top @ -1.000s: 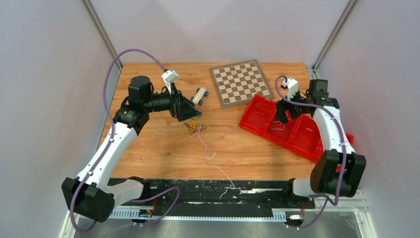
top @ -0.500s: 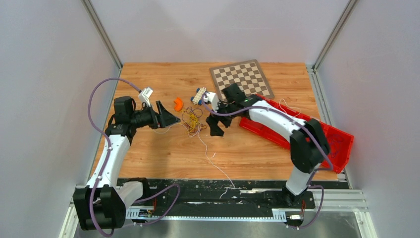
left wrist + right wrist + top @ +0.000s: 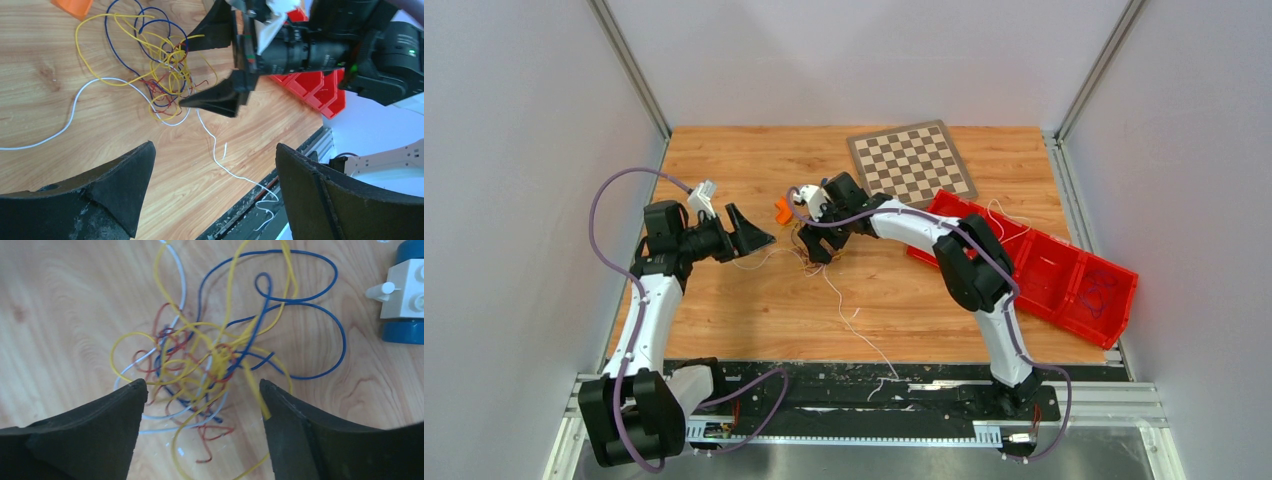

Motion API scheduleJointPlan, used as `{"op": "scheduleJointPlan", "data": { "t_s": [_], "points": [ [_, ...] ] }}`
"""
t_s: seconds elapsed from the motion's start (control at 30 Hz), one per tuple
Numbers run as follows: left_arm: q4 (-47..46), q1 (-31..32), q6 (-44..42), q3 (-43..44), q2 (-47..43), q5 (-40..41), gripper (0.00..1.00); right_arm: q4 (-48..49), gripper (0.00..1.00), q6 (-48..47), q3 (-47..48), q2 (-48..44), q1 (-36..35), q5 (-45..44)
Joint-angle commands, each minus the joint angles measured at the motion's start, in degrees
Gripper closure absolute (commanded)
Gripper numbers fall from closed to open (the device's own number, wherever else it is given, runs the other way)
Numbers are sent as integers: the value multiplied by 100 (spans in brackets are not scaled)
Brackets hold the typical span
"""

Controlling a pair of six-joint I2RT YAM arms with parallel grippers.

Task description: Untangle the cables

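Most cables (image 3: 210, 370) lie knotted; little is untangled.
Right gripper (image 3: 202, 385) hovers over them, left gripper (image 3: 215, 147) nearby; both jaws spread, empty.

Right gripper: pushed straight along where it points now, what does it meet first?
The tangled cables: the right gripper points down at the knot, jaws open either side of it. Wooden table lies beneath; height above the wires unclear.

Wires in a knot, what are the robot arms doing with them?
The right gripper hangs open right over the tangled wires, one finger on each side, not pinching yet. The left gripper is open beside them, holding nothing. The wires lie bunched in one knot on the wooden table.
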State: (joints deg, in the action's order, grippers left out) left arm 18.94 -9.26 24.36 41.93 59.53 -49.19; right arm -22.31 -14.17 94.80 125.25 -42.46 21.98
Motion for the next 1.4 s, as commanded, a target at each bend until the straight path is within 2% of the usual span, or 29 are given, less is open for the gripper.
{"op": "scheduleJointPlan", "data": {
  "t_s": [0.0, 0.07, 0.13, 0.17, 0.2, 0.3, 0.37, 0.43, 0.5, 0.6, 0.7, 0.77, 1.03, 1.37],
  "points": [
    [-77, -54, -98, 76, -65, -80, 6, 411, 33, 134, 330, 348, -14, -300],
    [7, -58, -408, 153, -60, -304, 11, 392, 58, 82, 163, 259, -2, 80],
    [332, -59, -1108, 308, -60, -681, 20, 364, 87, 133, -20, 7, 45, 545],
    [529, -59, -1816, 465, -94, -931, 25, 366, 98, 238, -57, -140, 63, 583],
    [1032, -48, -2249, 544, -123, -1051, 28, 341, 100, 356, -68, -315, 101, 712],
    [2285, 97, -4809, 969, -405, -1293, 38, 349, 100, 1054, -46, -871, 351, 1423],
    [2904, 327, -5836, 1081, -676, -1205, 42, 364, 100, 1641, -15, -1180, 471, 1697],
    [2971, 604, -6298, 1043, -1042, -1076, 47, 409, 100, 2148, -35, -1443, 538, 1895],
    [2708, 985, -6498, 911, -1450, -872, 53, 474, 100, 2616, -71, -1641, 545, 1968],
    [1889, 1885, -6514, 646, -1902, -389, 63, 668, 100, 3199, -183, -1891, 529, 1882],
    [1285, 2676, -6421, 569, -2066, 437, 64, 845, 100, 3481, -351, -2127, 442, 1644],
    [878, 2946, -6410, 563, -2013, 752, 62, 913, 100, 3496, -445, -2267, 357, 1432],
    [172, 3332, -6372, 493, -1532, 1381, 62, 1039, 100, 3626, -579, -2514, 91, 1059],
    [47, 3365, -6205, 348, -1149, 1555, 58, 1110, 100, 3606, -687, -2636, -15, 1057]
  ]
}}
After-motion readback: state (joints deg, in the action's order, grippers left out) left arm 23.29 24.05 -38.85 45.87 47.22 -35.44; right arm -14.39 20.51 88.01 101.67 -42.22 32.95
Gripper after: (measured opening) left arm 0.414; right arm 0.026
